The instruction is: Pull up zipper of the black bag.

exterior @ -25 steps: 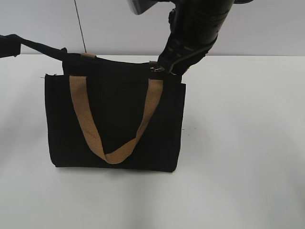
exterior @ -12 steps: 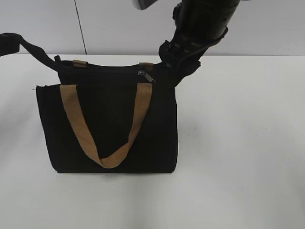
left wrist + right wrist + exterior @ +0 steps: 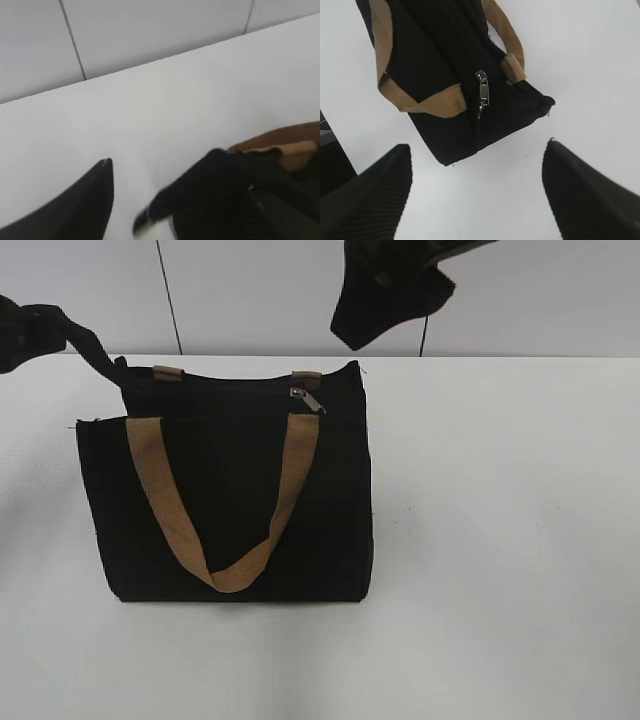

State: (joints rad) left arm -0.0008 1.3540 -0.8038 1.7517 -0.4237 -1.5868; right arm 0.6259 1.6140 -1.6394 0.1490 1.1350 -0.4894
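Note:
The black bag (image 3: pixel 230 500) stands upright on the white table (image 3: pixel 500 540), with a tan handle hanging down its front. The zipper (image 3: pixel 308 398) lies near the right end of the top edge, and nothing touches it. It also shows in the right wrist view (image 3: pixel 483 95) on the bag (image 3: pixel 430 60). My right gripper (image 3: pixel 375 315) hangs open and empty above the bag's right top corner, jaws wide apart (image 3: pixel 477 190). My left gripper (image 3: pixel 20 330) is at the far left, where the bag's black strap (image 3: pixel 95 350) rises to it. In the left wrist view the jaws (image 3: pixel 160 167) stand apart, with blurred black fabric (image 3: pixel 220 195) against the right jaw.
A pale wall with dark seams (image 3: pixel 168 295) runs behind the table. White tabletop shows to the right of the bag and in front of it.
My right gripper has let go at the bag's top right corner and risen clear of it. The bag slid a little to the left. The strap on the left still rises to my left gripper.

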